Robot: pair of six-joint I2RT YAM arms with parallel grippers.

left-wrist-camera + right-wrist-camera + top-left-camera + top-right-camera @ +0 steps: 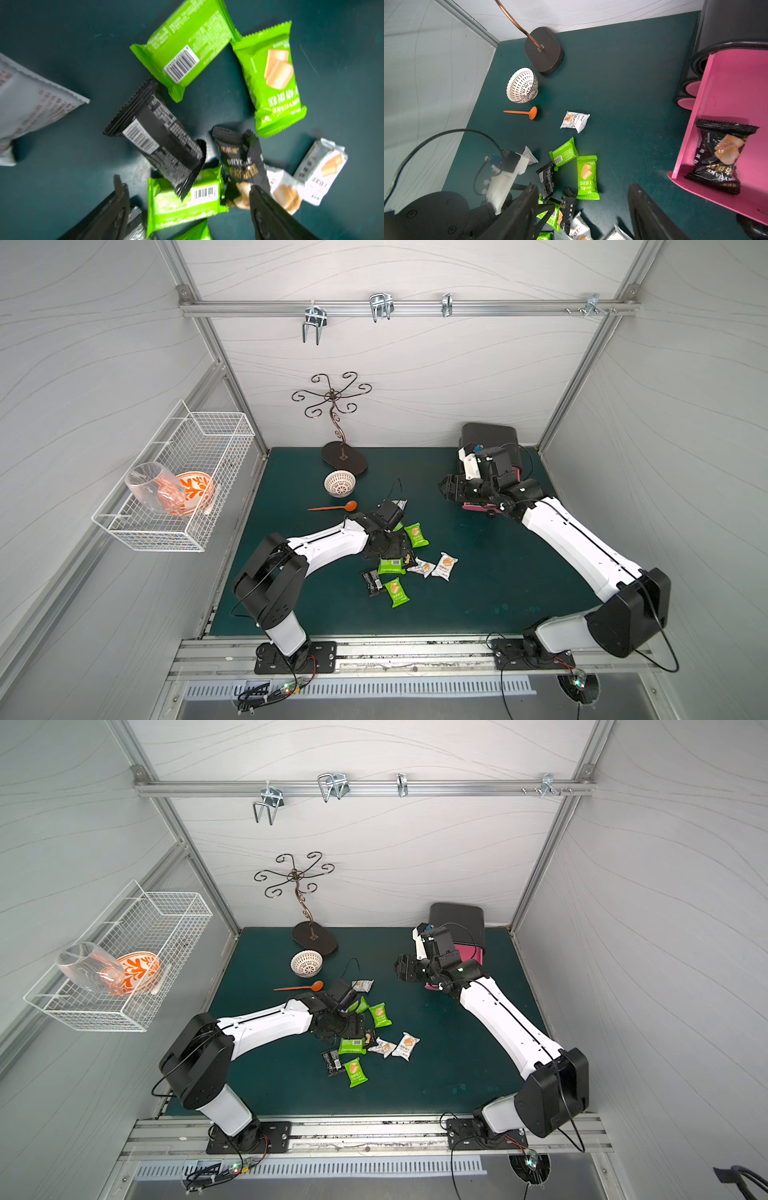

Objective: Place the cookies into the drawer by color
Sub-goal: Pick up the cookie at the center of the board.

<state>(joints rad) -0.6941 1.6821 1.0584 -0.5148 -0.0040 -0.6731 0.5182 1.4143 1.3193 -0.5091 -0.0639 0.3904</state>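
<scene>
Left wrist view has the left tool [186, 182] spread wide and holding nothing; a barcode-up green packet [187, 199] shows between its fingers. In both top views this tool hangs over the loose cookies [424, 568]. They lie scattered on the green tabletop [498, 593], left of the pink drawer [469, 952] and nearer the front than it.

Farthest from the drawer, a black packet [372, 583] and a picture-up green packet [397, 592] touch, both with long axes roughly front to back. The barcode-up green packet lies crosswise, its long axis pointing toward the drawer's side. Closer to the drawer come a third green packet [416, 535], lengthwise front to back, and two white packets [444, 566]. The white one nearer the drawer is tilted slightly off that line.

Right wrist view shows the right tool [583, 186] wide and empty, just left of the drawer. In the drawer a second black packet [722, 158] lies picture up, long axis along the drawer's length.
</scene>
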